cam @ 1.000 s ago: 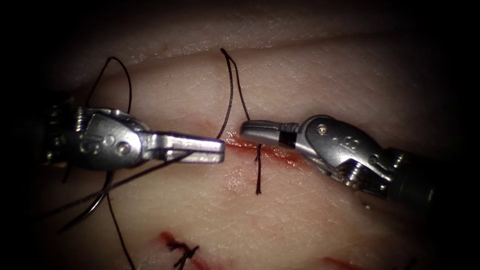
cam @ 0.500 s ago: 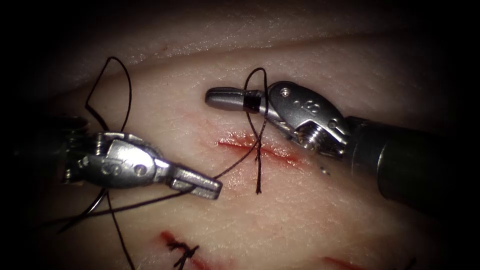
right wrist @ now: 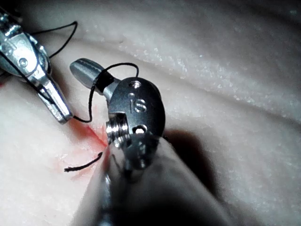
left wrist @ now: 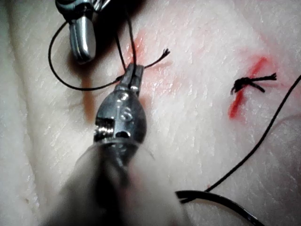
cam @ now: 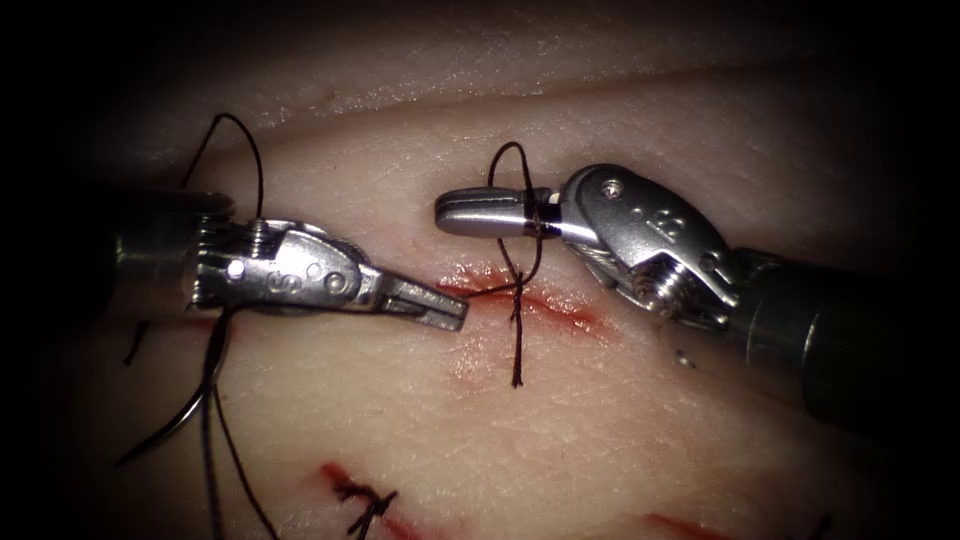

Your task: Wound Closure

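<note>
A: Jaws of the left tool (cam: 452, 315) — state?

B: Together, clamped on the thread (cam: 522, 262) right at the tip. In the left wrist view the same tool (left wrist: 133, 74) pinches the strand just beside the cut. The tip sits at the left end of the cut (cam: 530, 300), low over the tissue (cam: 620, 420).

A: Right tool (cam: 455, 212)?

B: Jaws together, nothing held between them. A loop of thread is wound around the closed jaws near their base. The right wrist view shows the same: the loop goes round the right tool (right wrist: 81, 67) behind its tip. The tool hovers above the cut, on its far side, tip pointing to the left.

A: Thread path from there?

B: From the loop it drops to the cut, crosses itself, and one strand runs left to the left tool's tip. A short loose tail (cam: 517, 352) hangs down from the cut across the near tissue.

A: Needle?

B: The needle (cam: 180, 420) lies free on the tissue, well to the left of the cut, below the left tool's shaft. Neither tool holds it, and it does not look to be in the tissue.

A: Anything else?

B: Red fluid (cam: 560, 305) along the cut. A finished knot (cam: 365, 502) sits on a second cut nearer the camera.
</note>
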`<state>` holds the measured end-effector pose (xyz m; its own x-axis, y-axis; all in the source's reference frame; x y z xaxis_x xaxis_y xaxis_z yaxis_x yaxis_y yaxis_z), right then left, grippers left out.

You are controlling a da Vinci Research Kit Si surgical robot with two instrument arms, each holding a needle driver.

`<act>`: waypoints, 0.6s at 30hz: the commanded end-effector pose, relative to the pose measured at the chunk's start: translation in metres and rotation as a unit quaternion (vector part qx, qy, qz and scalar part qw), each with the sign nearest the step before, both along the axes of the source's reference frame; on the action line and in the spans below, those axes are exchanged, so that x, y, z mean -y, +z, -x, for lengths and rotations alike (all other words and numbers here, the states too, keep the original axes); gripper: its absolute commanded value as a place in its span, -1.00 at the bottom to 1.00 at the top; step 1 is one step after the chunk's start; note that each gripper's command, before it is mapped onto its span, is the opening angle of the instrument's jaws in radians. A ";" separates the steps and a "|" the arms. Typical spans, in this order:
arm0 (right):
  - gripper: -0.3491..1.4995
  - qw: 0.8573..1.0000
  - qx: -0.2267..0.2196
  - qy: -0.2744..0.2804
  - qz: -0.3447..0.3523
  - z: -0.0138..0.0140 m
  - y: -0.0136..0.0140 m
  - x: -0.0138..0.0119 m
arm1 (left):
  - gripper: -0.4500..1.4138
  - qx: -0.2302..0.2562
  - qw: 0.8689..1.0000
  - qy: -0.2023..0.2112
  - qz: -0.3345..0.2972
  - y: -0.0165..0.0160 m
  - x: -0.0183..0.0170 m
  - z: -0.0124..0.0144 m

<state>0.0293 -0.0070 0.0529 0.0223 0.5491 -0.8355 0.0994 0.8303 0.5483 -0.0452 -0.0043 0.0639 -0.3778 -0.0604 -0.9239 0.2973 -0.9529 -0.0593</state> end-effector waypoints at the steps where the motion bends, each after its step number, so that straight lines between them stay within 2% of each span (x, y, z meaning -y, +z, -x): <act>1: -1.00 1.000 -0.004 -0.024 0.005 -0.0005 0.0007 0.0002 | -1.00 0.001 1.000 -0.001 -0.001 0.0003 -0.0006 0.0009; 6: -1.00 0.995 -0.024 -0.094 0.022 0.0000 0.0013 0.0017 | -1.00 0.002 1.000 -0.004 -0.004 0.0000 -0.0015 0.0009; 9: -1.00 0.987 -0.038 -0.150 0.037 0.0000 0.0014 0.0026 | -1.00 0.002 1.000 -0.006 -0.006 0.0000 -0.0021 0.0010; 18: -1.00 0.959 -0.026 -0.272 0.075 -0.0006 0.0013 0.0034 | -1.00 -0.002 1.000 -0.013 -0.009 0.0004 -0.0030 0.0016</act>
<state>0.0292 -0.0109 0.0540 0.2361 0.3404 -0.9102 0.5678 0.7118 0.4135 -0.0460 -0.0016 0.0639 -0.3842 -0.0319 -0.9227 0.2715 -0.9591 -0.0799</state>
